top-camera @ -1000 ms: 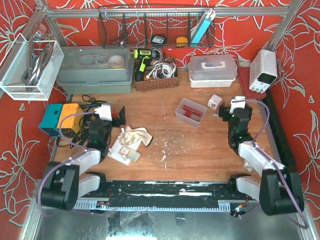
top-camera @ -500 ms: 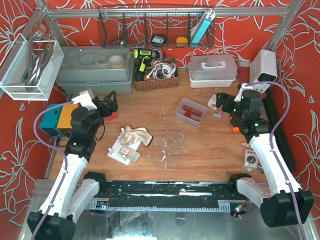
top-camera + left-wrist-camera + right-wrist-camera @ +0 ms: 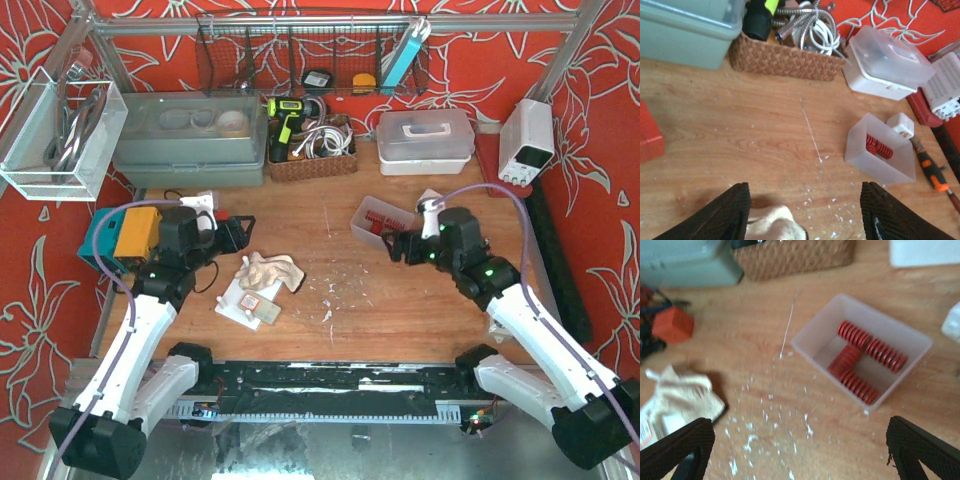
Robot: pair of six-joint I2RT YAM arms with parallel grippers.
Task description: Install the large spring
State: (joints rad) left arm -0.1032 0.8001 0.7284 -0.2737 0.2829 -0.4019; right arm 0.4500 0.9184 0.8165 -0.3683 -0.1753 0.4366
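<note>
Several red coil springs [image 3: 858,356] lie in a small clear tray [image 3: 816,335]; I cannot tell which is the large spring. The tray [image 3: 362,220] sits right of the table's centre. In the left wrist view parts of at least two springs show inside the tray [image 3: 867,162]. My right gripper [image 3: 396,246] hovers just beside the tray's near side, and in its wrist view it [image 3: 800,452] is open with nothing between the fingers. My left gripper [image 3: 238,234] hangs over the left of the table; it [image 3: 805,215] is open, with a cloth's edge below it.
A cream cloth [image 3: 271,270] and a small packet [image 3: 250,303] lie left of centre. A red block [image 3: 672,325], a wicker basket [image 3: 312,152], a grey bin [image 3: 190,135], a lidded clear box [image 3: 425,140], a white adapter [image 3: 900,125] and a screwdriver [image 3: 933,171] surround the work area.
Both arms rose and swung inward. The right gripper came left to the spring tray. The left jaws narrowed somewhat.
</note>
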